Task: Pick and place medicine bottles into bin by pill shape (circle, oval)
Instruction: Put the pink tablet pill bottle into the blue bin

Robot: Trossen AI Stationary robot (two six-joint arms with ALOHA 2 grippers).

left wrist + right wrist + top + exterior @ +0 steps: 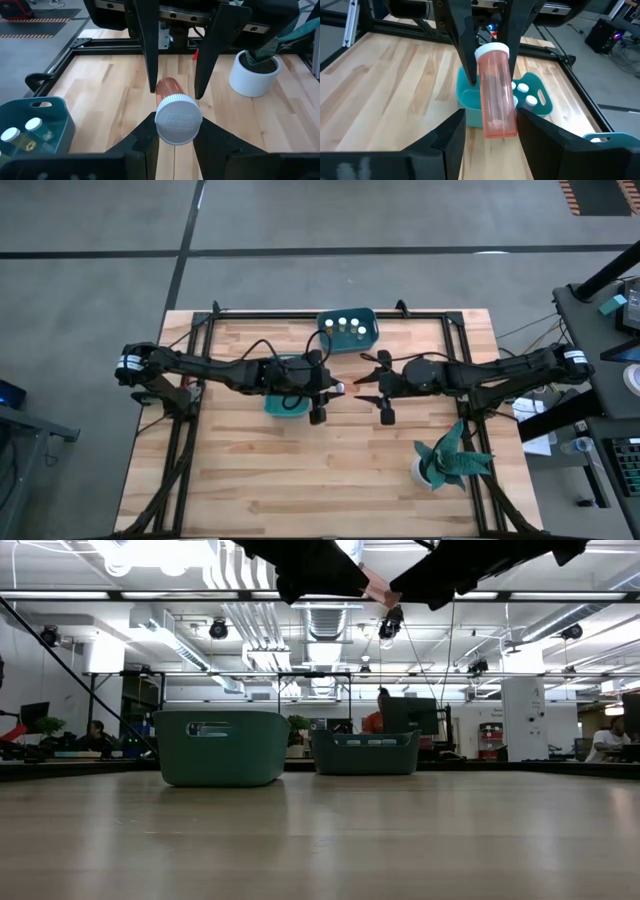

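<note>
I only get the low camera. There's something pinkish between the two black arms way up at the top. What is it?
Observer: It's an orange medicine bottle with a white cap, lying sideways in the air between the two grippers.
Operator: Who's holding it?
Observer: The left gripper pinches the cap end. The right gripper has its fingers spread around the other end, with a gap on one side.
Operator: Is anything inside the green bins?
Observer: Yes. The far bin shows four white caps from above. The near bin, under the left arm, has white-capped bottles in it too.
</note>
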